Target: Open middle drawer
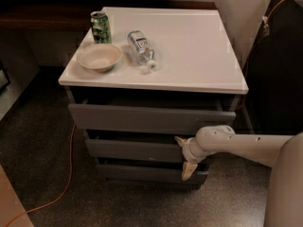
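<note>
Item: middle drawer (pixel 135 150), flat grey front, second of three under the white table (pixel 189 46); it lies between the top drawer (pixel 151 118), which stands proud, and the bottom drawer (pixel 142 171). Status: barely out, if at all; nearly the whole pull looks left to do. Gripper (pixel 184 155): at the front's 3 o'clock end. Fingers (pixel 188 170): spread wide, one tip at the front's upper edge, the other past its lower edge; nothing clamped, contact uncertain.

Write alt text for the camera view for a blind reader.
The robot's open gripper is at the right end of the middle drawer of a grey cabinet. A can, bowl and lying bottle sit on its white top.
</note>
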`<action>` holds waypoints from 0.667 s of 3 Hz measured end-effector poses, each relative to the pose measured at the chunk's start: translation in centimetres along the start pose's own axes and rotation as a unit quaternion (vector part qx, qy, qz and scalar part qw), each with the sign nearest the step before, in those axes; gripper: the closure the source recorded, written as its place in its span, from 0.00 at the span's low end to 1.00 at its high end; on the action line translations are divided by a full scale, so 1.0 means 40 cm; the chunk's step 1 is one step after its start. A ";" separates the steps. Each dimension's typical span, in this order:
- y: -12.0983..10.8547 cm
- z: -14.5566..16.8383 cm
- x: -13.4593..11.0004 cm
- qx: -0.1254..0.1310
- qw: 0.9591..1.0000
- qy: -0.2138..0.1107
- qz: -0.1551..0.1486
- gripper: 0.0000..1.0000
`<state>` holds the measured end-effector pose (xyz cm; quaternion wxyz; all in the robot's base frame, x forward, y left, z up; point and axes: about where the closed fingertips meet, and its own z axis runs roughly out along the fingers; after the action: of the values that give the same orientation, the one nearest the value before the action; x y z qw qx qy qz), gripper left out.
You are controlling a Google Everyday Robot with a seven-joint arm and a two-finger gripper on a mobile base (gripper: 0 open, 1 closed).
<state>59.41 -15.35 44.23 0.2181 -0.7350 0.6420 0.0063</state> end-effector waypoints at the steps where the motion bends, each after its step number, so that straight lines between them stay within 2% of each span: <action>1: -0.006 0.037 0.023 0.006 1.000 -0.004 0.013 0.00; 2: -0.012 0.060 0.037 0.007 1.000 -0.004 0.024 0.14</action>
<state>60.77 -15.91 41.78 0.2256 -0.7177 0.6587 0.0102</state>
